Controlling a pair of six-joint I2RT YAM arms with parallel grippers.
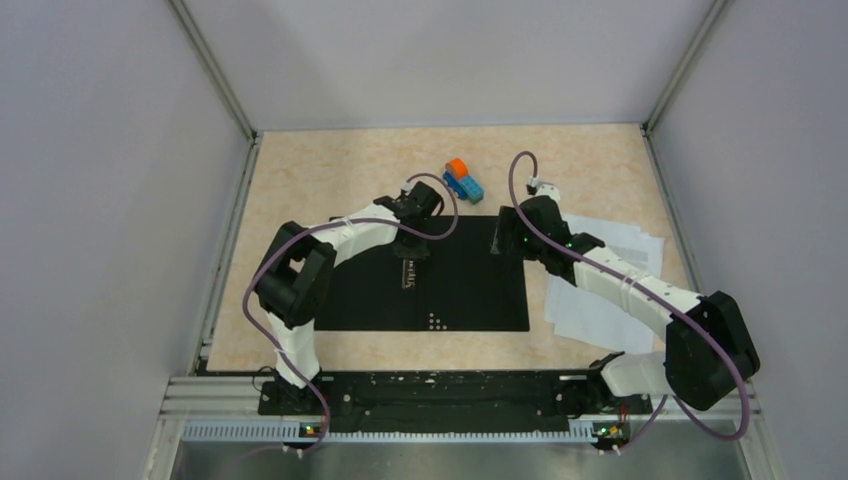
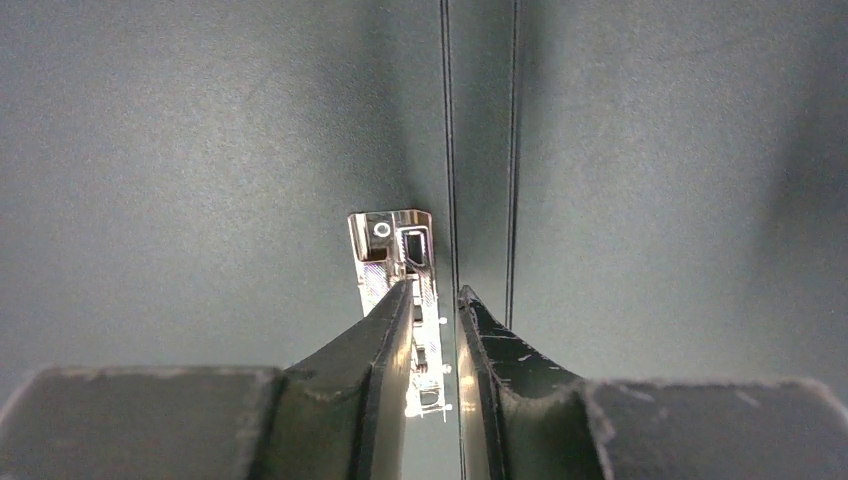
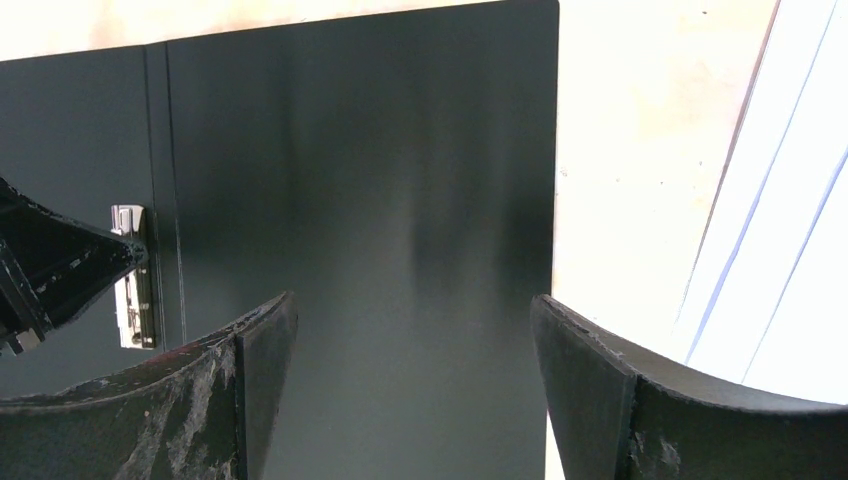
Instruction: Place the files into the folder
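From above, the folder lies open and flat in the middle of the table, its black inside facing up. The papers sit in a loose, fanned pile just beside the folder's right edge, partly under the right arm. A blue and orange toy truck stands on the table just past the folder's far edge. The left claw is down over the folder's fold, at the far end of the metal clip. The right claw is over the folder's far right corner.

Close up at the left wrist, the left claw is narrow. One finger lies over the shiny metal clip and the other sits at the fold line, with part of the clip in the thin gap. Whether the clip is actually pinched I cannot tell.

At the right wrist, the right claw is spread wide with nothing in it, above the black right half of the folder. The papers show at the right, apart from the folder across a strip of table, and the left claw touches the metal clip at the left.
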